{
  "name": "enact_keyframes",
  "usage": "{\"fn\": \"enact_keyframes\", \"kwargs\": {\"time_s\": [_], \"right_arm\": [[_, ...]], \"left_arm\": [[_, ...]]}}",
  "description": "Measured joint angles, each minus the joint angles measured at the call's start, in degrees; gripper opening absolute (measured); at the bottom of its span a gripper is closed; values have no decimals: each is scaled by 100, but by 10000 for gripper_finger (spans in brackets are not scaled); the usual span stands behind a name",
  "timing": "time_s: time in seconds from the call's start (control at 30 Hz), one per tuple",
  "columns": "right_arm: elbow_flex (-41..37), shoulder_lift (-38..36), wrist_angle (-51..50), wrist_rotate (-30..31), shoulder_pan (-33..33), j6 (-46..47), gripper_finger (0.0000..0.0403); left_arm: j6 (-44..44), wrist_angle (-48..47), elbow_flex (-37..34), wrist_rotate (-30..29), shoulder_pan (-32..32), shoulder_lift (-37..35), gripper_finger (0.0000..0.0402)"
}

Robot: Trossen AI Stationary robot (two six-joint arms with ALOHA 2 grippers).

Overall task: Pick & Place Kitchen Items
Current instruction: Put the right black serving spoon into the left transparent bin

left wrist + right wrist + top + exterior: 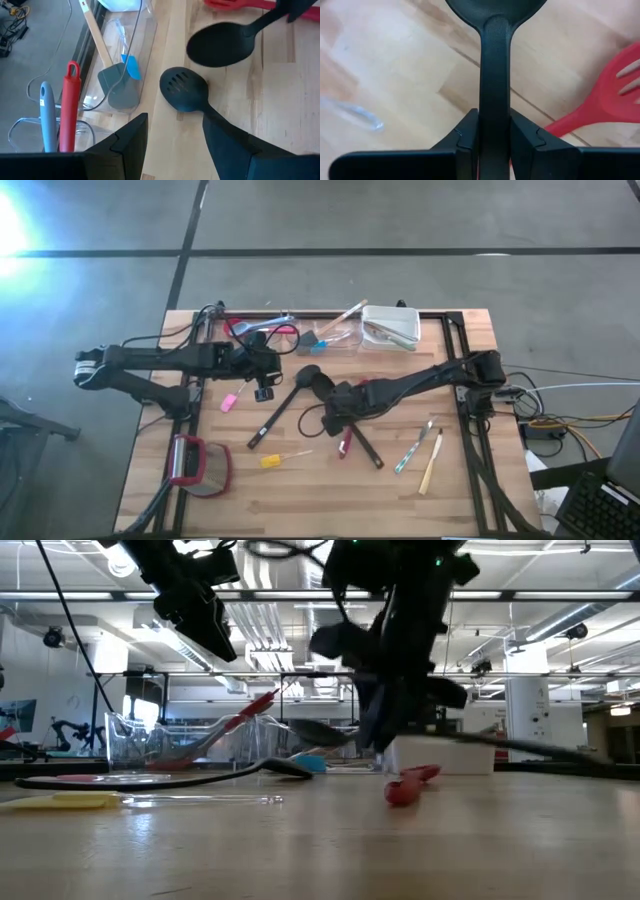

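My right gripper (335, 408) is near the table's middle, shut on a solid black spoon (495, 60). The spoon's bowl (220, 45) points toward the table's left. A black slotted spoon (285, 405) lies flat on the table just left of it; its bowl (182, 90) shows between my left fingers. My left gripper (263, 388) is open and empty, raised above the table (195, 600) beside that spoon. A red slotted spatula (615, 95) lies under my right gripper. My right gripper pinches the solid spoon's handle (495, 117) between its two fingers, one on each side, a little behind the bowl. The fingers (467, 135) point steeply down across the handle and come slanting from the table's right. The bowl end is raised off the table.
At the far edge stand a clear tub (335, 338) with a grey spatula, a white tub (392, 328) and a red utensil (250, 330). A pink piece (229, 402), a yellow piece (275, 461), a red-framed round object (200, 465) and metal and wooden cutlery (420, 452) lie nearer.
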Motion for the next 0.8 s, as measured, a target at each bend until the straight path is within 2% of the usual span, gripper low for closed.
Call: {"fn": "enact_keyframes", "kwargs": {"time_s": [0.13, 0.43, 0.6, 0.8], "right_arm": [[81, -379, -436, 133, 82, -391, 60], [519, -1163, -2155, 569, 126, -1182, 60], [845, -1498, -2656, 492, 98, -1852, 60], [1597, -1794, -3337, 466, 73, -2519, 60]], "left_arm": [[1, -3, -2, 2, -2, 0, 195], [250, 75, -2, 6, -3, 0, 195], [215, 647, -2, 264, -4, 0, 195], [-59, 1501, -51, 610, -4, 0, 195]]}}
